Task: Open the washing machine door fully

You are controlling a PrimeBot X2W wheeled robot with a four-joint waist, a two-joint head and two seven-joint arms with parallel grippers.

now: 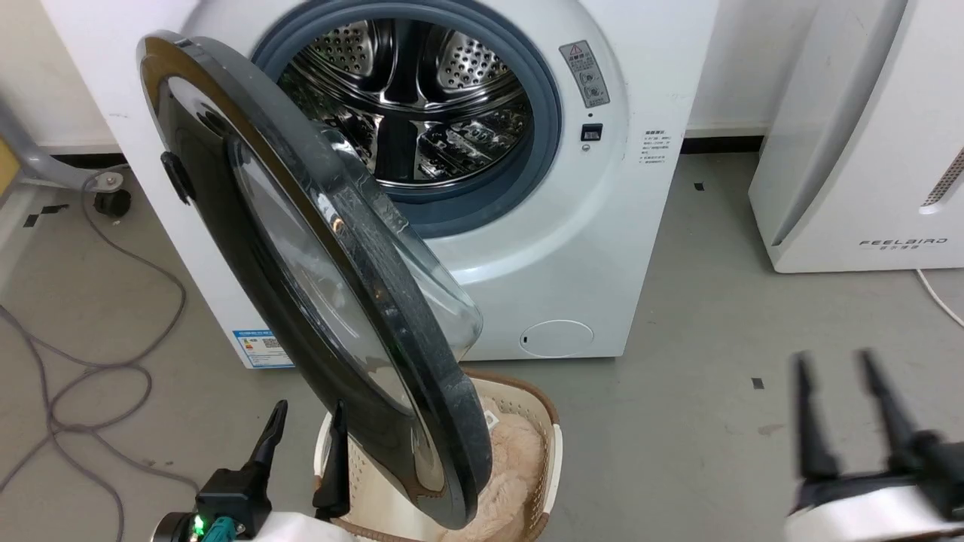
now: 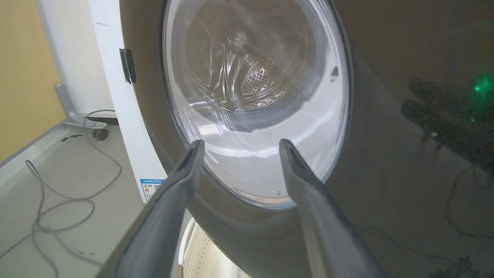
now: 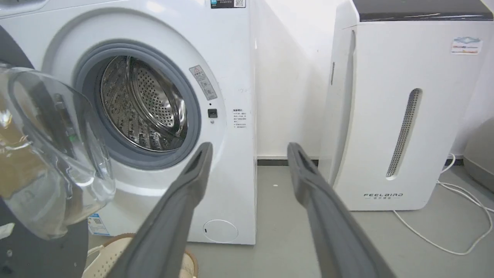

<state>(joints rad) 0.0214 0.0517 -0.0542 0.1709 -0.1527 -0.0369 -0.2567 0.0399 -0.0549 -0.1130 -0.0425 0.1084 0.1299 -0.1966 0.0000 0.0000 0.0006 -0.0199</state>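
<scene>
Machine: one washing machine (image 1: 527, 248), white, round opening bare, one steel drum (image 1: 414, 98) gleaming inside one grey rubber ring (image 1: 553, 113).
Door: one washing machine door (image 1: 316, 278), and it's swung well out from the front, hinged on the view's left, glass bowl bulging back toward the drum, lower edge hanging over the basket.
Left gripper (image 1: 309, 410): two fingers spread apart, nothing between them, right up by the door's glossy black face; touching or not, I cannot tell.
Right gripper (image 1: 833, 360): two fingers spread too, empty, over bare floor well right of the door.
Basket: one laundry basket (image 1: 553, 444) under the door, something pale pink and fluffy (image 1: 520, 459) inside.
Stickers: one blue label (image 1: 262, 348) low on the machine; one round cap (image 1: 556, 338) far right of it.
Neighbour: one white appliance (image 1: 851, 150) to the right.
Cables: one grey cable (image 1: 113, 369) looping left.
</scene>
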